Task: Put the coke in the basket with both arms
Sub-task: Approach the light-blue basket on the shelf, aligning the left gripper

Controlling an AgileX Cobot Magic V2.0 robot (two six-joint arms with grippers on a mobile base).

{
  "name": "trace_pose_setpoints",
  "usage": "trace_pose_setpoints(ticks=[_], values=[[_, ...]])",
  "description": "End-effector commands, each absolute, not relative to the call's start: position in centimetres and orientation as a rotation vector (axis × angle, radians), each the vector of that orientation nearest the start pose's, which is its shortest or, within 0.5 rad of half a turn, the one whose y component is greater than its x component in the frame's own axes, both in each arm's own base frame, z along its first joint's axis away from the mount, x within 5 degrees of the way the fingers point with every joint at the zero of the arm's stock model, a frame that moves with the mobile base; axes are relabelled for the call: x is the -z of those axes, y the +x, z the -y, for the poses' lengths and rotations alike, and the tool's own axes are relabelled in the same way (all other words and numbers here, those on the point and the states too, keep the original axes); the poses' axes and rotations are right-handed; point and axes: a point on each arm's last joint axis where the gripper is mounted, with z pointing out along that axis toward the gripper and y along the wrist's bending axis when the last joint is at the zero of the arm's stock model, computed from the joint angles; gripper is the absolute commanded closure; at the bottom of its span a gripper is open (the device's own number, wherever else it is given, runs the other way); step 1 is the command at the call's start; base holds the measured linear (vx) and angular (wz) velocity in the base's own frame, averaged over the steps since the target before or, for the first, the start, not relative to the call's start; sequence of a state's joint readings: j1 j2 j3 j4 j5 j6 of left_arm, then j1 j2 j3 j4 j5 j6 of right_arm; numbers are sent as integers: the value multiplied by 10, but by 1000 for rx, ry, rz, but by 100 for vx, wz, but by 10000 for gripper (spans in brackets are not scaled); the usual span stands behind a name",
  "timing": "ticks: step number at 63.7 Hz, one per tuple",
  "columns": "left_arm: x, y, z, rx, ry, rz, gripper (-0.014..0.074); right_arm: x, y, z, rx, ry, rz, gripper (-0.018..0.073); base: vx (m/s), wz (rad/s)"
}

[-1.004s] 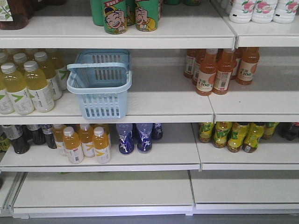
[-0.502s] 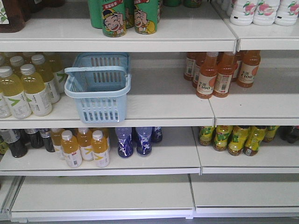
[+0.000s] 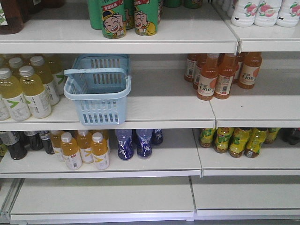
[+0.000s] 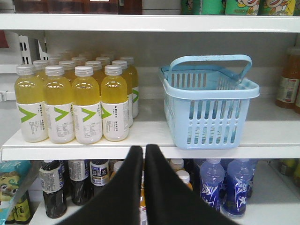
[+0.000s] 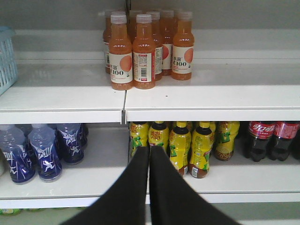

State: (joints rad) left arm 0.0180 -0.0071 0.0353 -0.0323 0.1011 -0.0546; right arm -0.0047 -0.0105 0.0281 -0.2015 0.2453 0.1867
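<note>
Since a second ago the front view has drifted: the basket [image 3: 101, 111] shows lower and slightly left in frame, on the same shelf [image 3: 164, 105]. It is pale blue slotted plastic with a thick rim. The coke [image 5: 260, 140], dark with red labels, stands far right on the lower shelf [image 5: 243, 180], beside yellow bottles [image 5: 201, 150]. Left jaws and right jaws are pressed together, empty.

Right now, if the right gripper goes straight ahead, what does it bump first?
Probably the yellow-green bottles on the lower shelf, dead ahead of the right gripper; the coke stands further right. Depth is unclear.
</note>
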Motion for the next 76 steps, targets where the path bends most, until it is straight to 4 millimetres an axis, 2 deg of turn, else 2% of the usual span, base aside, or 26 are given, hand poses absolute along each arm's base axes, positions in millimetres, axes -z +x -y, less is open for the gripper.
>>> trace_pose_setpoints(ticks=[1,47,52,61,64,68,76], values=[[-212,54,-1,56,-73,-1474,602,-187,56,4,56,14,-1666,564,0,0],[-213,54,-1,72,-87,-1464,602,-187,56,4,56,14,-1666,564,0,0],[-213,54,-1,191,-193,-1455,602,-187,56,4,56,14,-1666,564,0,0],[-213,54,0,715,-662,-1358,602,-187,56,4,56,14,-1666,564,0,0],[-213,54,0,842,-775,-1315,602,-187,56,4,56,14,-1666,564,0,0],[-213,54,0,918,-842,-1287,602,-187,56,4,56,14,-1666,564,0,0],[-215,54,-1,951,-869,-1251,602,-187,56,4,55,13,-1665,564,0,0]])
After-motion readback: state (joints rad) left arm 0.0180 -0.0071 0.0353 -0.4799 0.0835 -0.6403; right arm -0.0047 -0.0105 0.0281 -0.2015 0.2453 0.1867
